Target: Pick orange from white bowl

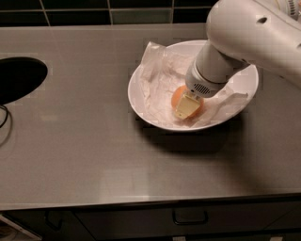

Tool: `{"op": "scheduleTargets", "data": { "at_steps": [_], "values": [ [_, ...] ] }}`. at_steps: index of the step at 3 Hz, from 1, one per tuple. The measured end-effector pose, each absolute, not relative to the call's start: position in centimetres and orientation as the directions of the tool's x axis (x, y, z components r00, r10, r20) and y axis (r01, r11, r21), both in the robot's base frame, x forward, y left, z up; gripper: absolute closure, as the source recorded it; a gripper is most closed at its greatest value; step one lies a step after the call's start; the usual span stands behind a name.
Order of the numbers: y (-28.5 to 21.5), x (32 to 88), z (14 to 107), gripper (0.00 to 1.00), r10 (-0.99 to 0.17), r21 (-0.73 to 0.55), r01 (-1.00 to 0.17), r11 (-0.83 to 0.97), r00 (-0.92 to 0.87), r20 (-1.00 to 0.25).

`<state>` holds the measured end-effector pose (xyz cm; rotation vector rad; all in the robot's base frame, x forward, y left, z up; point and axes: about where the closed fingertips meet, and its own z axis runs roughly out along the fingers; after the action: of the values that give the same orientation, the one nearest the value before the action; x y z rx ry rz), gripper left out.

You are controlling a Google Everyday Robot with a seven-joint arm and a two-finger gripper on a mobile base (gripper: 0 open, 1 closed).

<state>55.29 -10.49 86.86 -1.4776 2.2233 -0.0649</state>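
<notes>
The white bowl (pixel 245 79) stands on the grey counter, right of centre, lined with crumpled white paper (pixel 157 75). The orange (pixel 178 95) lies in the middle of the bowl on the paper. My gripper (pixel 188 106) comes down from the upper right on the white arm (pixel 244 33) and sits low inside the bowl, right against the orange, covering the middle of its front side. The left and right parts of the orange show.
A black round sink opening (pixel 19 77) is at the far left of the counter (pixel 84 155). A dark cable (pixel 3 117) lies at the left edge. Dark tiles (pixel 94 12) back the counter. A drawer handle (pixel 189 217) is below the front edge.
</notes>
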Motion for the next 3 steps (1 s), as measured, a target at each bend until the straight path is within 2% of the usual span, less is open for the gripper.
{"op": "scheduleTargets", "data": {
  "at_steps": [2, 3],
  "values": [
    [-10.44, 55.42, 86.23, 0.35, -0.886, -0.28, -0.865, 0.415, -0.314, -0.342],
    [-10.4, 55.53, 85.75, 0.27, -0.89, -0.269, -0.872, 0.409, -0.315, -0.331]
  ]
}}
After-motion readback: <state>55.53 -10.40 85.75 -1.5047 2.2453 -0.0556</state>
